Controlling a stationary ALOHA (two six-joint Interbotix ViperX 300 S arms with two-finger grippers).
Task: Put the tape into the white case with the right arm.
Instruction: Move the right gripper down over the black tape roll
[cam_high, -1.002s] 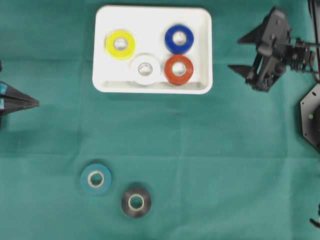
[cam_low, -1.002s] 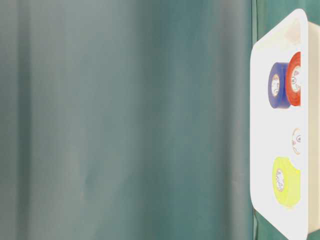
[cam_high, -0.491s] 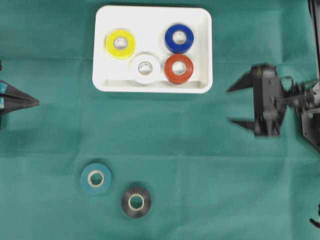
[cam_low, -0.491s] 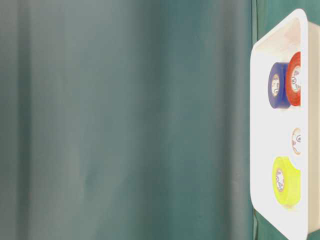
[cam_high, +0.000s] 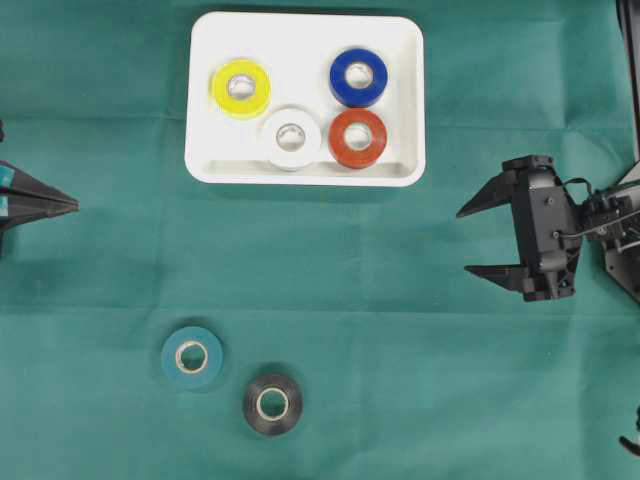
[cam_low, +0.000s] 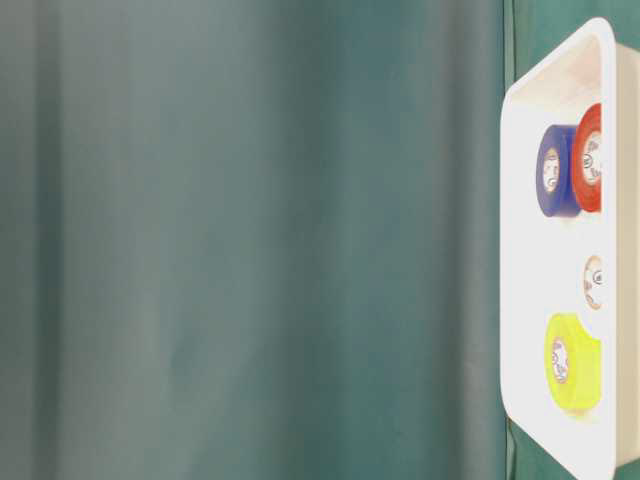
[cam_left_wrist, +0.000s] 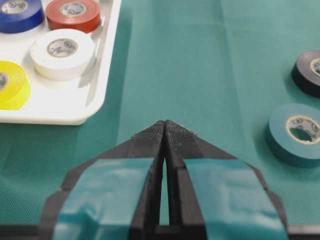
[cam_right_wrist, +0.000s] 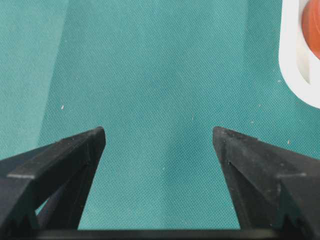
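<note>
Two rolls of tape lie loose on the green cloth at the front left: a teal one (cam_high: 191, 356) (cam_left_wrist: 299, 134) and a black one (cam_high: 272, 404) (cam_left_wrist: 309, 72). The white case (cam_high: 305, 35) (cam_low: 530, 270) (cam_left_wrist: 50, 102) sits at the back and holds yellow (cam_high: 240, 88), blue (cam_high: 358, 77), white (cam_high: 291, 137) and red (cam_high: 357, 138) rolls. My right gripper (cam_high: 464, 241) (cam_right_wrist: 159, 135) hovers open and empty over bare cloth, right of the case's front right corner (cam_right_wrist: 295, 65), far from both loose rolls. At the left edge, the left gripper (cam_high: 75, 205) (cam_left_wrist: 164, 122) is shut on nothing.
A black fixture (cam_high: 622, 235) stands at the right edge behind the right arm. Green cloth covers the whole table, with bare cloth between the case and the two loose rolls.
The right gripper has swung from beside the case's back right corner toward the front, staying open. The left gripper and all rolls have not moved.
</note>
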